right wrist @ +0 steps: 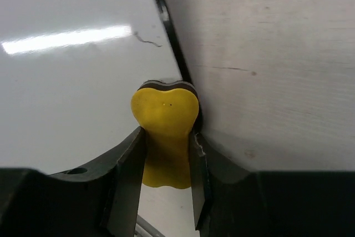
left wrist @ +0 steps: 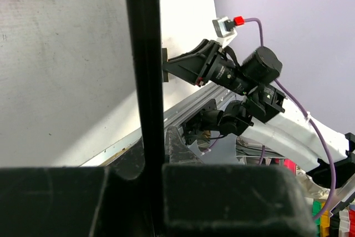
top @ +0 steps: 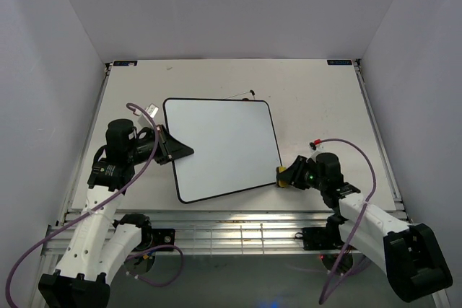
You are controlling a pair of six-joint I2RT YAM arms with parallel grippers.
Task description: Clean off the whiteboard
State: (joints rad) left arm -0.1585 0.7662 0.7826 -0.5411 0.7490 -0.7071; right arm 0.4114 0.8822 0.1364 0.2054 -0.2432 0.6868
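Note:
The whiteboard (top: pixel 224 146) is tilted mid-table, its left edge held up, and its surface looks blank white in the top view. My left gripper (top: pixel 176 151) is shut on its black frame at the left edge. In the left wrist view the frame (left wrist: pixel 143 54) runs straight up between my fingers. My right gripper (top: pixel 286 176) is shut on the yellow bone-shaped eraser (top: pixel 280 177) at the board's near right corner. In the right wrist view the eraser (right wrist: pixel 165 117) touches the frame (right wrist: pixel 166 23), and a small dark squiggle (right wrist: pixel 145 40) shows on the board (right wrist: pixel 72 87) close to that edge.
A thin black wire stand (top: pixel 244 94) pokes out behind the board's far edge. Bare table (top: pixel 317 106) lies to the right and behind. The aluminium rail (top: pixel 238 225) runs along the near table edge. White walls enclose the table on three sides.

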